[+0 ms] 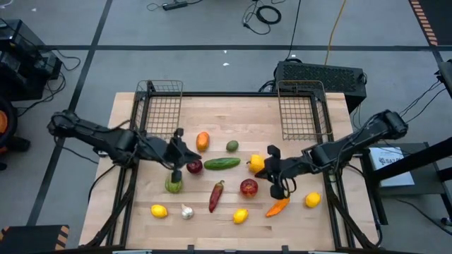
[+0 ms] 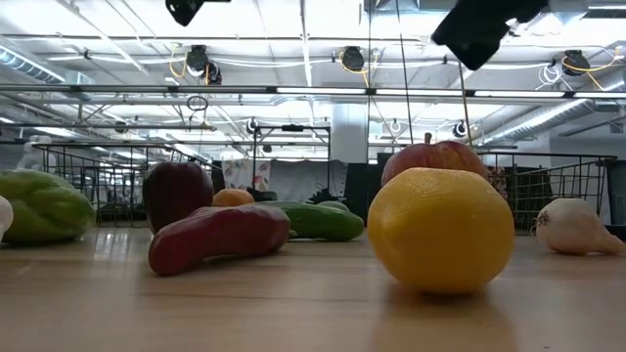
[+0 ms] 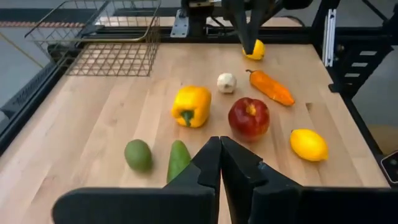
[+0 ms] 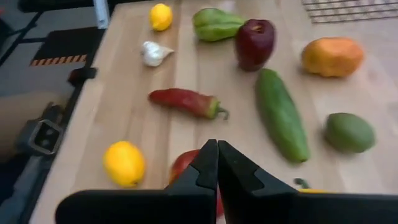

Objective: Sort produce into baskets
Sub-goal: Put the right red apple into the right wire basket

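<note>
The produce lies loose on the wooden table between my grippers: an orange fruit (image 1: pixel 203 141), an avocado (image 1: pixel 232 147), a cucumber (image 1: pixel 222 164), a yellow pepper (image 1: pixel 256 164), a dark red apple (image 1: pixel 194 167), a green squash (image 1: pixel 173 185), a red chilli (image 1: pixel 216 195), a red apple (image 1: pixel 248 188), a long orange pepper (image 1: pixel 277 207), lemons (image 1: pixel 313 200) (image 1: pixel 241 216) (image 1: pixel 159 210) and garlic (image 1: pixel 186 212). Two wire baskets (image 1: pixel 164 106) (image 1: pixel 304 109) stand at the far edge. My left gripper (image 1: pixel 187 154) (image 3: pixel 219 155) is shut and empty beside the dark apple. My right gripper (image 1: pixel 263 171) (image 4: pixel 216 158) is shut and empty, above the red apple (image 4: pixel 184 167).
A second garlic bulb (image 3: pixel 226 82) lies near the long orange pepper (image 3: pixel 271 87). A black box (image 1: pixel 321 76) sits behind the right basket. Bare wood shows in front of both baskets. The low view has a lemon (image 2: pixel 440 230) close to the near edge.
</note>
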{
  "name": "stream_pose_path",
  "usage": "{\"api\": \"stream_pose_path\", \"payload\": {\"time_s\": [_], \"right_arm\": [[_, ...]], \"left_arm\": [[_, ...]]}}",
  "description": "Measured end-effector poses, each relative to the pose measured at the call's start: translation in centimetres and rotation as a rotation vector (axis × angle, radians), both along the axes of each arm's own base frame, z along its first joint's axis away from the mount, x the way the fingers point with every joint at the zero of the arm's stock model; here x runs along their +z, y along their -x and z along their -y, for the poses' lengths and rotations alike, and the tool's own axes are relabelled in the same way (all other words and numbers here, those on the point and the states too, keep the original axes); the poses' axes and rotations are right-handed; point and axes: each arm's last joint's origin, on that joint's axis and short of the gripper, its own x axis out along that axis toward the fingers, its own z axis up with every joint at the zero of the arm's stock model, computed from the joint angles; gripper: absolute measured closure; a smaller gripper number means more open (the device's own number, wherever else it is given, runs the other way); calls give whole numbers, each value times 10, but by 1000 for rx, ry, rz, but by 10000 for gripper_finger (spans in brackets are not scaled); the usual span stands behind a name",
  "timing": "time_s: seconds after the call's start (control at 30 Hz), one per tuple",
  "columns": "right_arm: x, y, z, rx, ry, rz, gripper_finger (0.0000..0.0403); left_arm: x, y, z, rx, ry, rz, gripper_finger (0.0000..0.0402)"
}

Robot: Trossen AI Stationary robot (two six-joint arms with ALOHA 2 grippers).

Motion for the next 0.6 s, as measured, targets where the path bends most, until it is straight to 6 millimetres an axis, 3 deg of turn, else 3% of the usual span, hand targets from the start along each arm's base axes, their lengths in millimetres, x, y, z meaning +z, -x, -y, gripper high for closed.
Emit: {"api": "stream_pose_path", "payload": {"time_s": [0.17, 0.3, 0.6], "right_arm": [[-30, 8, -16, 64, 17, 6, 395], [-52, 12, -16, 27, -32, 65, 367], [-67, 13, -6, -72, -3, 107, 277]], "left_arm": [[-6, -9, 8, 2, 11, -2, 385], [-16, -10, 8, 65, 45, -74, 385], [-20, -11, 5, 139, 18, -93, 385]]}}
